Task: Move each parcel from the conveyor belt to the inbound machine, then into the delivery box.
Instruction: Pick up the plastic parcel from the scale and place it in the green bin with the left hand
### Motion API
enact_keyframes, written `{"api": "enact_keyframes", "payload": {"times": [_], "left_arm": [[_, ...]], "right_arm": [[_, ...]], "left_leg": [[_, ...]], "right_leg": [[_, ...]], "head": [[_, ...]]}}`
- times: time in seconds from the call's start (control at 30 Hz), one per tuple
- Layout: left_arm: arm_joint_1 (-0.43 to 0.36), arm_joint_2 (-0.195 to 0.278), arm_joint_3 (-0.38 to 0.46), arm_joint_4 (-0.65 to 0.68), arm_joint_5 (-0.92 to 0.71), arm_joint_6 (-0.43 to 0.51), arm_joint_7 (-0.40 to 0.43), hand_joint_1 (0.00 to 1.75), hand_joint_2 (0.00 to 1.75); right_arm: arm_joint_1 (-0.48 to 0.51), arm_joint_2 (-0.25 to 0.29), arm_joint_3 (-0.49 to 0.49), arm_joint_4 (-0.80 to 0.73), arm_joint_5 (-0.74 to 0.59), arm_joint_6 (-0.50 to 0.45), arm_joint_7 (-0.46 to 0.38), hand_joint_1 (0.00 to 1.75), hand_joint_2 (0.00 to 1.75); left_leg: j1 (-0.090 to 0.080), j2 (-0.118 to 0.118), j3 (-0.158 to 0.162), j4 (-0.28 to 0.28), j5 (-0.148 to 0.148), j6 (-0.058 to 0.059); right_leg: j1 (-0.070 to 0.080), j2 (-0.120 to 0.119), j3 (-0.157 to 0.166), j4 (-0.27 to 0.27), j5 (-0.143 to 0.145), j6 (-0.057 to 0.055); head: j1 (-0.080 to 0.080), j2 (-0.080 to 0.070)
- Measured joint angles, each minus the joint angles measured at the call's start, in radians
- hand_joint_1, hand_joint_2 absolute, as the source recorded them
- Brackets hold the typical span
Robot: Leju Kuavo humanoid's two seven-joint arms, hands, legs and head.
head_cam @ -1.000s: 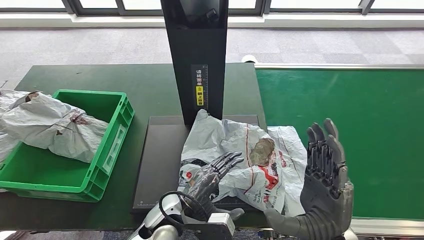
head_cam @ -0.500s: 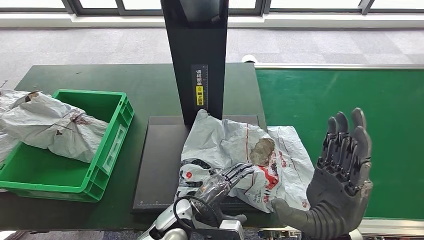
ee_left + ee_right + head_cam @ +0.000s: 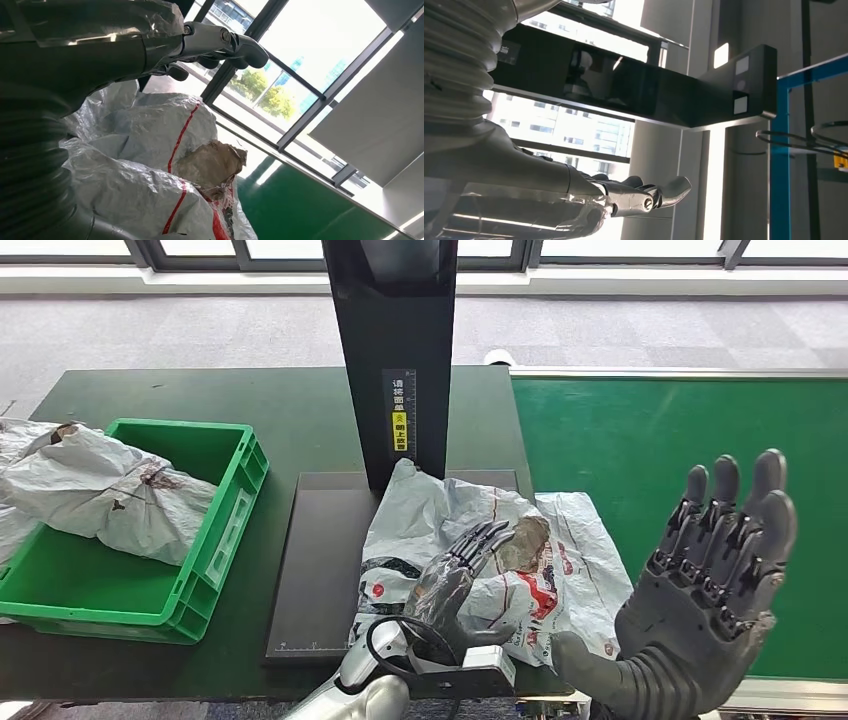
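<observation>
A crumpled grey plastic parcel [image 3: 480, 550] with red print and a brown torn patch lies half on the black inbound machine plate [image 3: 318, 570] and half on the green conveyor belt [image 3: 680, 440]. My left hand [image 3: 455, 575] lies over the parcel's near side, fingers stretched out toward the brown patch and holding nothing. In the left wrist view the fingers [image 3: 220, 42] hover above the parcel [image 3: 150, 165]. My right hand [image 3: 705, 585] stands raised over the belt to the parcel's right, palm open, fingers spread and empty. The green delivery box [image 3: 215, 540] at left holds another grey parcel [image 3: 110, 490].
The machine's black upright column [image 3: 395, 350] rises just behind the parcel. More grey wrapping [image 3: 15, 440] lies outside the box at the far left. The dark green table [image 3: 270, 410] runs behind the box and the plate. Grey carpet floor lies beyond.
My left hand has slid forward over the parcel toward the brown patch. My right hand has drifted right, away from the parcel, staying spread.
</observation>
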Motion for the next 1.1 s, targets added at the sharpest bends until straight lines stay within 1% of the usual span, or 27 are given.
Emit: {"api": "enact_keyframes", "payload": {"times": [0.13,0.2,0.23,0.37,0.43,0.53,0.63,0.83,1.1], "left_arm": [[-0.035,-0.025,-0.031,0.036,0.000,0.023,0.006,0.00,1.75],[-0.049,-0.033,-0.043,0.051,0.001,0.006,0.021,0.00,1.75],[-0.057,-0.036,-0.050,0.061,0.003,-0.018,0.034,0.00,1.75],[-0.093,-0.049,-0.088,0.119,0.010,-0.209,0.104,0.00,1.75],[-0.111,-0.056,-0.107,0.160,0.007,-0.291,0.128,0.00,1.75],[-0.144,-0.068,-0.127,0.235,0.009,-0.400,0.155,0.00,1.75],[-0.178,-0.080,-0.136,0.311,0.017,-0.472,0.174,0.00,1.75],[-0.216,-0.091,-0.136,0.385,0.019,-0.491,0.184,0.00,1.75],[-0.232,-0.097,-0.136,0.421,0.019,-0.492,0.185,0.00,1.75]], "right_arm": [[-0.023,-0.019,0.043,0.000,-0.019,-0.037,-0.012,0.00,1.75],[-0.031,-0.027,0.060,0.000,-0.030,-0.046,-0.014,0.00,1.75],[-0.036,-0.032,0.067,0.000,-0.037,-0.049,-0.016,0.00,1.75],[-0.060,-0.051,0.093,0.003,-0.078,-0.041,-0.028,0.00,1.75],[-0.071,-0.059,0.104,0.008,-0.095,-0.028,-0.031,0.00,1.75],[-0.085,-0.066,0.118,0.018,-0.114,-0.001,-0.032,0.00,1.75],[-0.096,-0.071,0.131,0.032,-0.127,0.024,-0.033,0.00,1.75],[-0.105,-0.075,0.142,0.047,-0.131,0.032,-0.035,0.00,1.75],[-0.111,-0.076,0.147,0.058,-0.131,0.032,-0.035,0.00,1.75]], "left_leg": [[0.000,0.000,0.000,0.000,0.000,0.000],[0.000,0.000,0.000,0.000,0.000,0.000],[0.000,0.000,0.000,0.000,0.000,0.000],[0.000,0.000,0.000,0.000,0.000,0.000],[0.000,0.000,0.000,0.000,0.000,0.000],[0.000,0.000,0.000,0.000,0.000,0.000],[0.000,0.000,0.000,0.000,0.000,0.000],[0.000,0.000,0.000,0.000,0.000,0.000],[0.000,0.000,0.000,0.000,0.000,0.000]], "right_leg": [[0.000,0.000,0.000,0.000,0.000,0.000],[0.000,0.000,0.000,0.000,0.000,0.000],[0.000,0.000,0.000,0.000,0.000,0.000],[0.000,0.000,0.000,0.000,0.000,0.000],[0.000,0.000,0.000,0.000,0.000,0.000],[0.000,0.000,0.000,0.000,0.000,0.000],[0.000,0.000,0.000,0.000,0.000,0.000],[0.000,0.000,0.000,0.000,0.000,0.000],[0.000,0.000,0.000,0.000,0.000,0.000]], "head": [[0.000,0.000],[0.000,0.000],[0.000,0.000],[0.000,0.000],[0.000,0.000],[0.000,0.000],[0.000,0.000],[0.000,0.000],[0.000,0.000]]}}
